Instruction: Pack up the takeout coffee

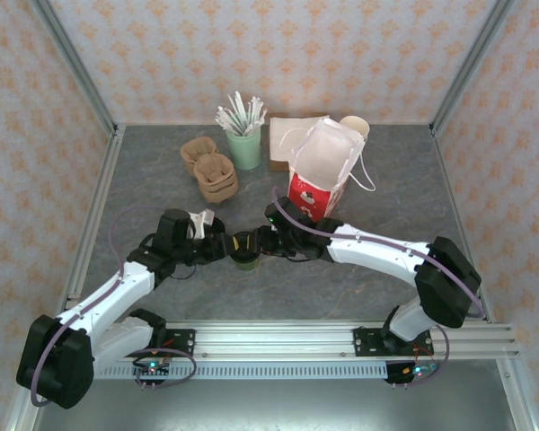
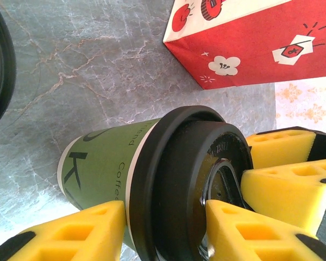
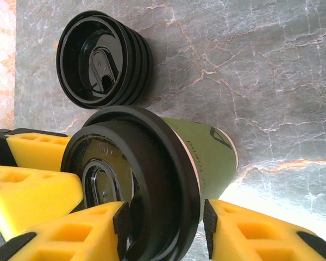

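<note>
I have the cup (image 1: 245, 261) standing upright on the table (image 1: 341, 296), midway between the two arms and near the red bag (image 1: 316, 193), with its black lid (image 2: 174, 179) on. Both grippers meet at it. The left gripper (image 1: 225, 248) reaches in from the left and the right gripper (image 1: 266, 241) from the right, their tips almost nose to nose over the lid. On the left wrist feed that gripper's yellow fingers (image 2: 70, 236) are apart: one sits against the green wall just under the rim, the other lies over the lid's top. The right wrist feed shows the same arrangement for the right gripper. Both sets of jaws are half spread with the lid's edge between them, and I can't tell whether either is actually pinching it. A stack of spare lids (image 3: 103, 60) sits close beside the cup.
</note>
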Robot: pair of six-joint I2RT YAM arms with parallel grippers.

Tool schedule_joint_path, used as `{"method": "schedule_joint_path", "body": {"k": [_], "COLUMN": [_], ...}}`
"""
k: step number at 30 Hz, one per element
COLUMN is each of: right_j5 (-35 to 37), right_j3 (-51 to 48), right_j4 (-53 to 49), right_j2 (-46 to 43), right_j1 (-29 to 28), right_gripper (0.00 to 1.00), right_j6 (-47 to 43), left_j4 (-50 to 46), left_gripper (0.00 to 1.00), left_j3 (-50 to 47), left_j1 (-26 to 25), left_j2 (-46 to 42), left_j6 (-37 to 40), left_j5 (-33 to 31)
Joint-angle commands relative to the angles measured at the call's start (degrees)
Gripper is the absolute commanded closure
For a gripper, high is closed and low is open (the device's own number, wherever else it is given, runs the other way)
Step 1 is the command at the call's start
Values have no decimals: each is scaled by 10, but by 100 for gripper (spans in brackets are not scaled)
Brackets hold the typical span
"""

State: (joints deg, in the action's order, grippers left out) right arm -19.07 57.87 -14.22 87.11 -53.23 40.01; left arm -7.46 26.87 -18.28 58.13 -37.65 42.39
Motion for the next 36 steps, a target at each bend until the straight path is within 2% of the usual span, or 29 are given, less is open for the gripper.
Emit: {"method": "schedule_joint_path", "body": {"k": [1, 17, 26, 36], "right_j5": [23, 17, 25, 8], "right_j3": [-37, -76, -36, 2], "right_j4": [-36, 16, -21, -13], "right_j2": [21, 14, 16, 33], "right_j1": [-5, -5, -5, -5], "right_gripper": [56, 57, 47, 47], "right_j6": [13, 62, 42, 39], "left_j4": [-48, -49, -58, -22], "left_gripper": [58, 58, 55, 54], "left_j3": [-31, -24, 0, 16], "left_j1": [-3, -3, -3, -3], "left_j2": [15, 18, -10, -4], "left_j6": [4, 9, 4, -15], "left_j5": [-30, -29, -22, -16]}}
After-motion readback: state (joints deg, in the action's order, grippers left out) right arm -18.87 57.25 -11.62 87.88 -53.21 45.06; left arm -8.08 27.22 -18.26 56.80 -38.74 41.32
